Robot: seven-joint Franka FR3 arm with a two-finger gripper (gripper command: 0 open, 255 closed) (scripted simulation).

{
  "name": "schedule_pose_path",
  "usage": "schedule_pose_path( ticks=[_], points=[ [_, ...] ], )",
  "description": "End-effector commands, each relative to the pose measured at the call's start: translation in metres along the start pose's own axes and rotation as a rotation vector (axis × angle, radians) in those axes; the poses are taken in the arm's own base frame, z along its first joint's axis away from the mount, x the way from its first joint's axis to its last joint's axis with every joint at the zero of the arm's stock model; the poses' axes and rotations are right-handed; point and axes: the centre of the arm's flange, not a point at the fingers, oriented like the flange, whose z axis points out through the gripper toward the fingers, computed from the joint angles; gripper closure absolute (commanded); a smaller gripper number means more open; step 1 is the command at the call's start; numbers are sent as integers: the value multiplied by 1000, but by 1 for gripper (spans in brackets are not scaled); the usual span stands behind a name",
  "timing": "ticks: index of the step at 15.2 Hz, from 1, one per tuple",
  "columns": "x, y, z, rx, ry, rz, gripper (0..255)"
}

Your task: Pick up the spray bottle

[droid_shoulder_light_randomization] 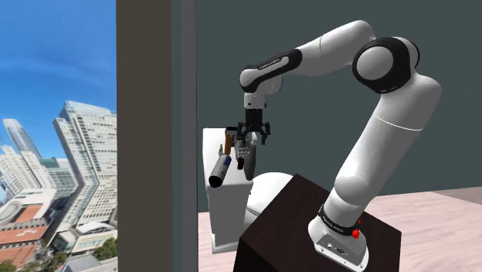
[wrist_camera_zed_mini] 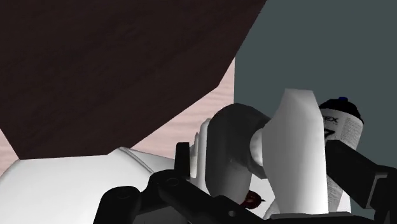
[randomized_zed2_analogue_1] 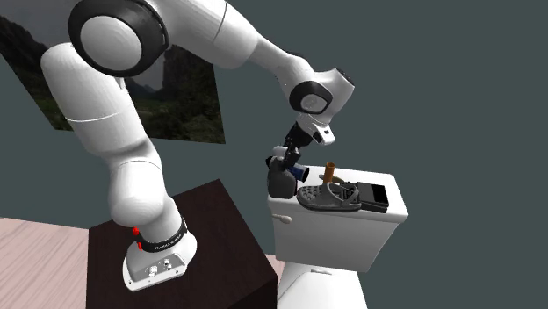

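A grey spray bottle (randomized_zed2_analogue_1: 281, 182) with a trigger head stands at the near end of a white toilet tank's lid (randomized_zed2_analogue_1: 338, 215). My black gripper (randomized_zed2_analogue_1: 288, 162) comes down onto it from above. In the wrist view the bottle (wrist_camera_zed_mini: 296, 146) sits tilted between the two fingers, which are open on either side of it, gripper (wrist_camera_zed_mini: 261, 156). In the shoulder view the bottle (droid_shoulder_light_randomization: 246, 161) stands under the gripper (droid_shoulder_light_randomization: 249, 145) on the tank's lid. A blue-and-white spray can (droid_shoulder_light_randomization: 220, 171) leans right beside it, close to one finger (wrist_camera_zed_mini: 356, 175).
On the tank lid lie a dark sandal (randomized_zed2_analogue_1: 327, 197), a black box (randomized_zed2_analogue_1: 376, 195) and a small brown item (randomized_zed2_analogue_1: 330, 169). The toilet bowl (droid_shoulder_light_randomization: 266, 189) lies between the tank and my dark stand (droid_shoulder_light_randomization: 309, 224). A pillar (droid_shoulder_light_randomization: 143, 131) and a city window are at the shoulder view's left.
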Motion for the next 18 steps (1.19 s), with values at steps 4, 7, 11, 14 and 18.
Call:
schedule_pose_path(
  ticks=[4, 7, 11, 14, 18],
  points=[
    [38, 2, 34, 12, -48, 71, 0],
    [46, 2, 48, 12, -48, 71, 0],
    [52, 2, 60, 12, -48, 71, 0],
    [46, 9, 69, 10, -47, 69, 255],
    [49, 7, 68, 12, -47, 71, 255]
  ],
)
